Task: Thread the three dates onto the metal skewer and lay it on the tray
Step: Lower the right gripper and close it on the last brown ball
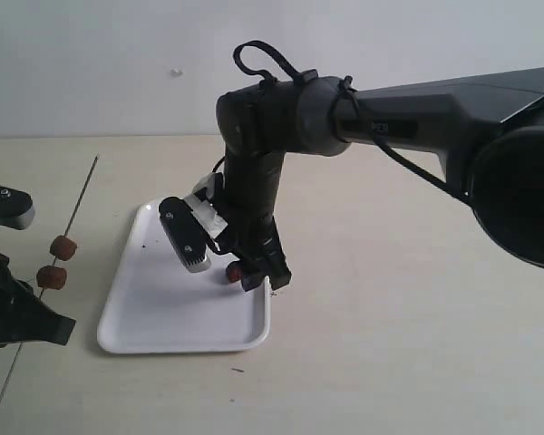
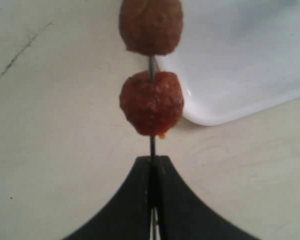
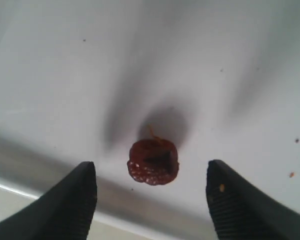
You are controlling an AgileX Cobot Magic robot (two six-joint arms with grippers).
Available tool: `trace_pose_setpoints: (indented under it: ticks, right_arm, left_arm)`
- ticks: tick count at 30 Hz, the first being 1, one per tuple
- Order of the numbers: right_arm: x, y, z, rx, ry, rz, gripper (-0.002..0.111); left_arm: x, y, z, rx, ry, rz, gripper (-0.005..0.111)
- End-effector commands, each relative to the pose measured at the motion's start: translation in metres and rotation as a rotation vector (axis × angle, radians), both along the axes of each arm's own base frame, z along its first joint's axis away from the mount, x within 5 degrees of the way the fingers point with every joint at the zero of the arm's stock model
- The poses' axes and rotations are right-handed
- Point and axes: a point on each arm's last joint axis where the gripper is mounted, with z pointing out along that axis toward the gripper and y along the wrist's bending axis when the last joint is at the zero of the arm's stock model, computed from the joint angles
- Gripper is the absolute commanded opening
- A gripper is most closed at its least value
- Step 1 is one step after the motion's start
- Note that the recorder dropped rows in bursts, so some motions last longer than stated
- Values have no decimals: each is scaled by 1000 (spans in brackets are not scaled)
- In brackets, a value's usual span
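The third date [image 3: 153, 161] rests on the tray [image 3: 65, 60], midway between the fingers of the right tool [image 3: 151, 169] and touching neither. I read this tool as wide open, with nothing held (the tray rim runs just behind its fingertips). The nearer threaded date [image 2: 151, 102] and the farther threaded date [image 2: 151, 25] sit on the metal skewer [image 2: 151, 145], directly ahead of the left tool [image 2: 152, 164], one beyond the other. I read the left tool as fully closed, clamping the skewer shaft. The pale surface [image 2: 55, 150] lies beneath it.
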Motion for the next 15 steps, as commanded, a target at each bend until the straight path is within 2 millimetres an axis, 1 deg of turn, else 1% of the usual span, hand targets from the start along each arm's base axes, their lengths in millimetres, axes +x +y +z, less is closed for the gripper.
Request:
trace_pose_setpoints:
  ticks: [1,12,15]
  right_arm:
    - [1,4,0,31,-20,1,56]
    - [2,4,0,43,-30,-12,55]
    - [2,5,-4,41,-14,-15,55]
  left_arm:
    - [2,-1,2,-14,-13,6,0]
    - [2,-1,2,-14,-13,6,0]
    - [2,-1,2,-16,-13,8,0]
